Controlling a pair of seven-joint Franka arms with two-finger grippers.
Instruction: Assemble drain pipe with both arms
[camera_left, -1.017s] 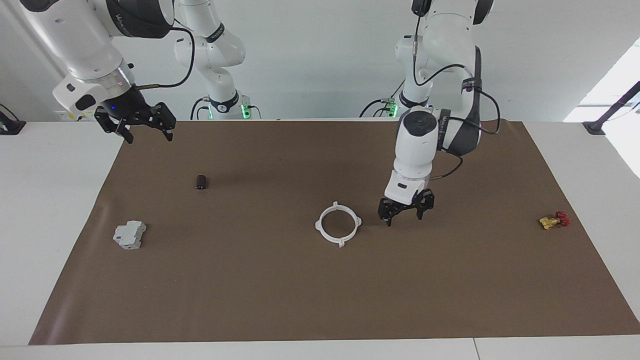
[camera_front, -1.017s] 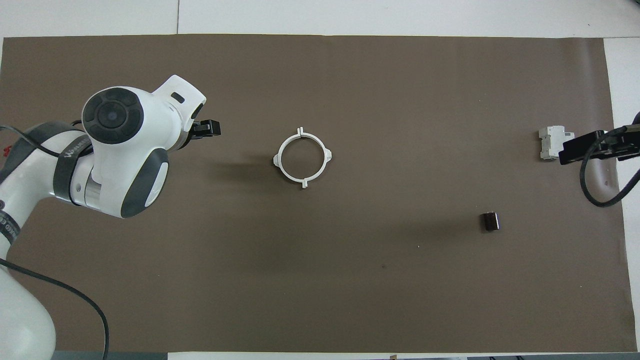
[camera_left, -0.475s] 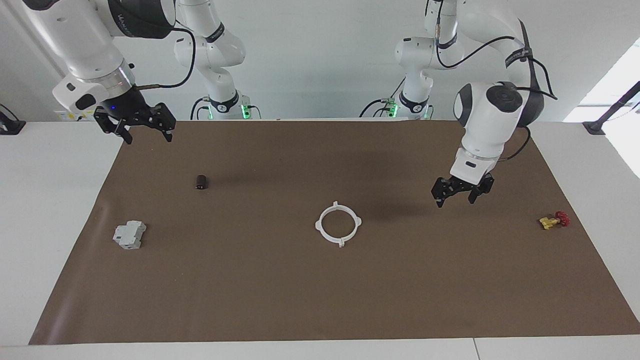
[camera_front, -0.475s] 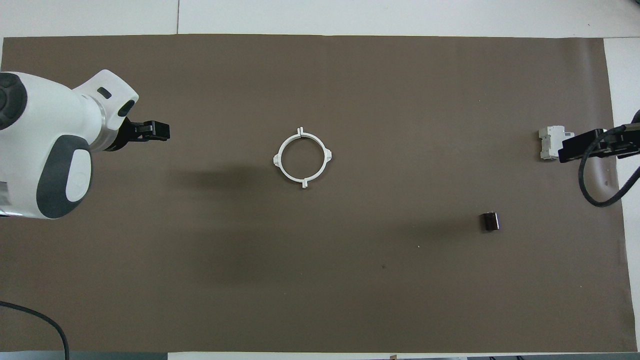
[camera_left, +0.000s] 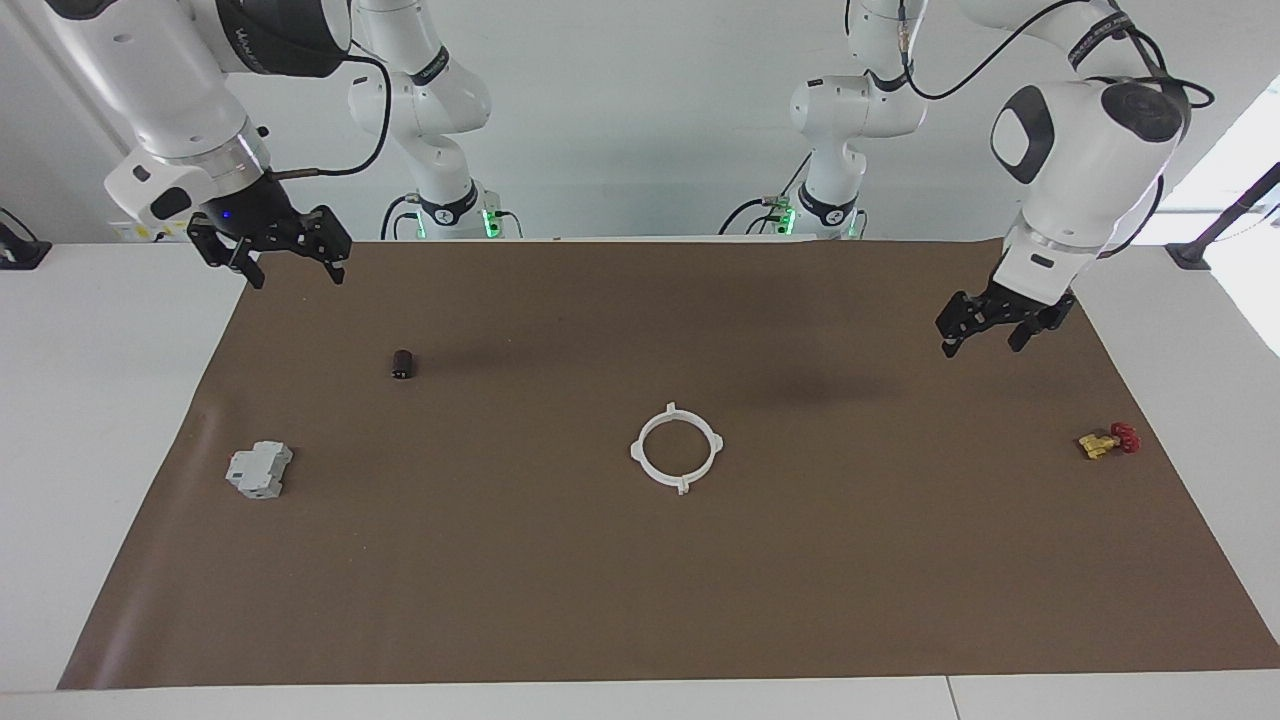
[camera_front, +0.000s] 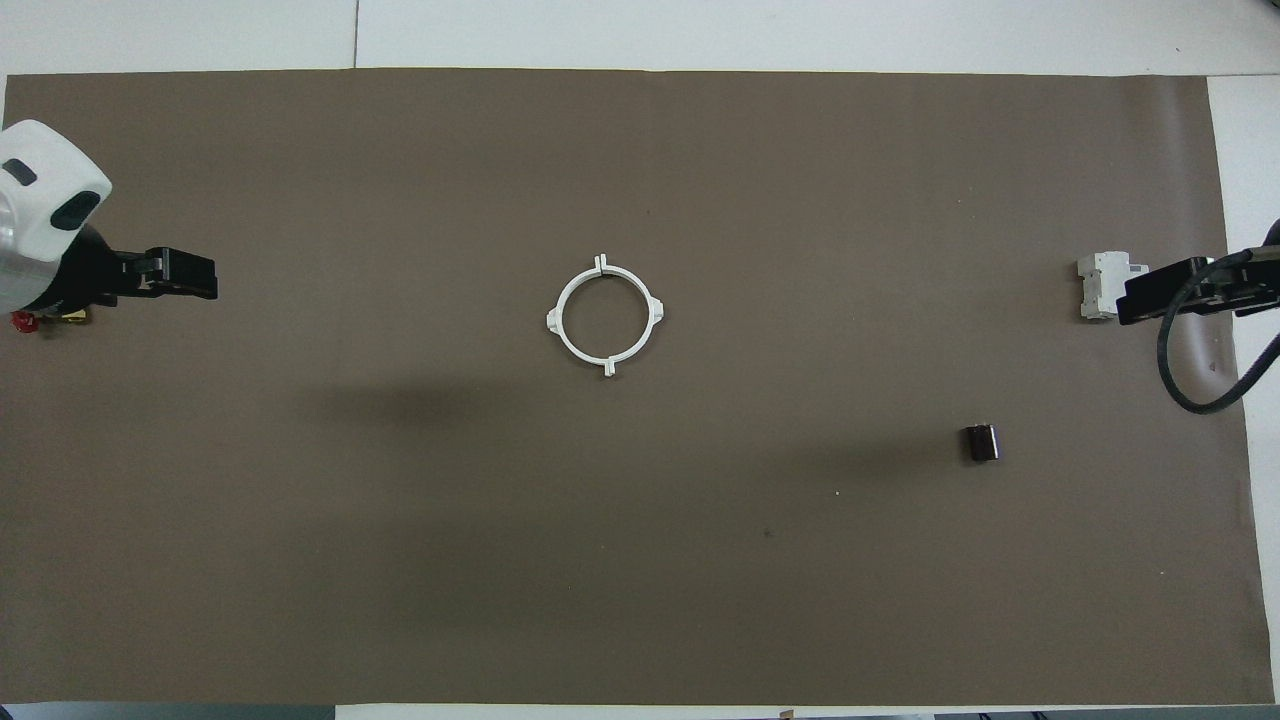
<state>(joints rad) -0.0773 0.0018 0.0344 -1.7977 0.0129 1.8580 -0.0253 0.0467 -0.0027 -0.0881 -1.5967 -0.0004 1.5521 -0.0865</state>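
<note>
Two grippers we see raised, fingers apart: left gripper | right gripper | white tabbed ring, mid-worktop.

Two white jointed arms with glossy rounded shells are seen. Dark grey caps are fitted over the joints, and a round dark cap sits on the left arm's elbow housing. Black cables are looped along both arms and tied down with dark straps. A bright metal collar is set at the right arm's wrist. A black two-finger hand is carried by each: left hand, right hand. Green lights are shown at the bases.
</note>
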